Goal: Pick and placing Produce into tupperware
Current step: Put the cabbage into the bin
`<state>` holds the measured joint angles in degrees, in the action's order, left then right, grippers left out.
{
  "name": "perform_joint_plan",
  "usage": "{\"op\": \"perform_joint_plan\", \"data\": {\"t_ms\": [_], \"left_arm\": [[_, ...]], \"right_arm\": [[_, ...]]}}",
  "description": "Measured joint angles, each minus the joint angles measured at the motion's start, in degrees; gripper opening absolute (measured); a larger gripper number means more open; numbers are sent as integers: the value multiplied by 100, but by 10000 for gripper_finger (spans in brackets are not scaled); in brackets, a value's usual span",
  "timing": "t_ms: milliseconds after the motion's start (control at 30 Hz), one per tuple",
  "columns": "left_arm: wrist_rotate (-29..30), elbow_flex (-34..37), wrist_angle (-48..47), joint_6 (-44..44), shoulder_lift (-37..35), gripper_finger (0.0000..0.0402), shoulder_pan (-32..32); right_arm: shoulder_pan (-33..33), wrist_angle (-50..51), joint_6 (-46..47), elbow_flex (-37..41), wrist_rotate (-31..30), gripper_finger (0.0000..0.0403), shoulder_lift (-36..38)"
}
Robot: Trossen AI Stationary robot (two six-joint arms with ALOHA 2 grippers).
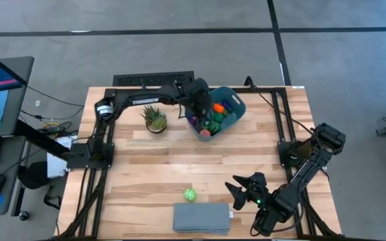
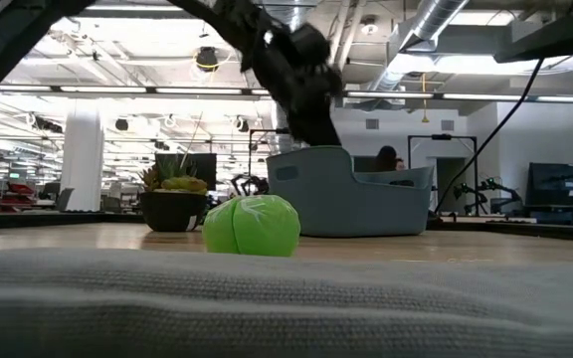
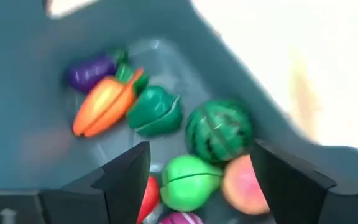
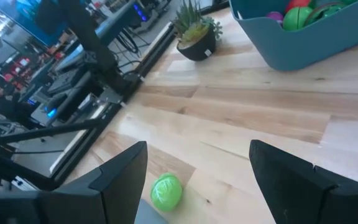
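The teal tupperware stands at the table's far middle and holds several pieces of produce: an orange carrot, a purple piece, a dark green piece, a striped green ball, a light green ball and a pink one. My left gripper hovers open over the tupperware's left part, slanting down, with nothing between its fingers. One light green ball of produce rests on the table near the front. My right gripper stands open to the right of it, above the table.
A spiky potted plant stands left of the tupperware. A flat grey-blue slab lies at the front edge, just below the green ball. Bare wooden table stretches between the tupperware and the ball. A monitor and desk sit off the table's left side.
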<state>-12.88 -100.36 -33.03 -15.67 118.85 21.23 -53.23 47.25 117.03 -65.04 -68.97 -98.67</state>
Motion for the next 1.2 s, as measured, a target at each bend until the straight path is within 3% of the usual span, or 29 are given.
{"op": "perform_joint_plan", "data": {"t_ms": [233, 367, 467, 600, 800, 933, 1067, 1200], "left_arm": [[-258, -2, -491, -462, -1004, 276, -13], [-764, 44, -1125, -498, -1717, 275, -80], [-1116, 337, -1709, -498, -2286, 275, -266], [-1085, 1233, -1911, -456, -3189, 275, -669], [-876, 3360, -858, 365, -4526, 275, -1391], [-539, 4683, 482, 1136, -5117, 274, -2012], [-137, 5425, 1354, 1712, -5318, 274, -2530], [237, 5696, 1661, 1985, -5325, 274, -2844]], "right_arm": [[0, 25, -41, 0, 15, 306, 0], [-22, 12, -140, 0, 149, 306, 0], [-42, 8, -207, 0, 566, 306, 0], [-70, -200, -622, 1, 921, 306, 0], [179, -529, -1436, 0, 2028, 306, 0], [487, -1096, -2303, 0, 2243, 306, 0], [868, -1611, -3211, 0, 3017, 306, -1], [1216, -2212, -3893, 12, 3625, 303, -219]]}}
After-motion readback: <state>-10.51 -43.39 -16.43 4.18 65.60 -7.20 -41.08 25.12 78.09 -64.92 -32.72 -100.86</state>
